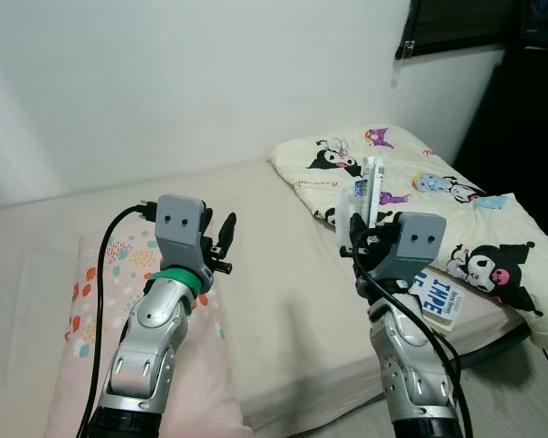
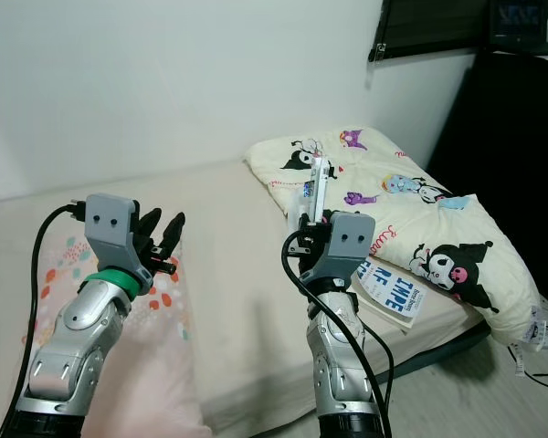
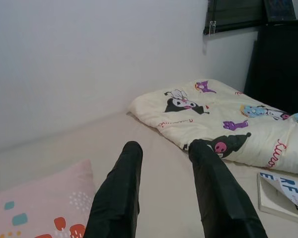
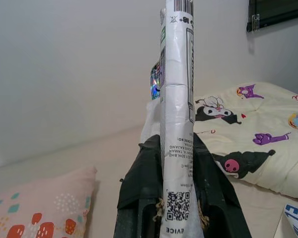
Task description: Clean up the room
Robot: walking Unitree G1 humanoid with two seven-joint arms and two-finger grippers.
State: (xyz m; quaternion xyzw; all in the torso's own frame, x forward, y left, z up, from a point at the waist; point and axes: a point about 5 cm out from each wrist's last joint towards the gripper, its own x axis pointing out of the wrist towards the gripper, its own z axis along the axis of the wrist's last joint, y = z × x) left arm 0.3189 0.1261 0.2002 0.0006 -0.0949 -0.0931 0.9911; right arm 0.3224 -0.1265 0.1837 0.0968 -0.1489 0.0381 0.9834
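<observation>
- The pink pillow [image 1: 119,301], dotted with coloured spots, lies on the bed directly under the left gripper [image 1: 221,245] and its silver arm, at the nearest edge of the mattress.
- The bed [image 1: 274,274] has a plain beige sheet that runs beneath both claws and on toward the white wall [image 1: 192,82] beyond them.
- Just to the right of the right gripper [image 2: 312,222], and a little below it, a white book [image 2: 390,290] with blue lettering lies flat on the sheet, touching the edge of the quilt.
- The cream quilt [image 2: 411,210], printed with cartoon characters, is heaped past and to the right of the right gripper, reaching the far right side of the bed.
- Beyond the quilt, up in the right corner, stand a dark window frame [image 2: 429,27] and dark furniture [image 2: 521,137].
- The left gripper is raised over the pillow, its two black fingers [image 3: 120,193] spread apart with nothing between them, aimed toward the quilt.
- The right gripper is held up in front of the quilt, its fingers clenched on a flat white packet [image 4: 178,119] with a barcode and QR code, which stands upright above the claw.
</observation>
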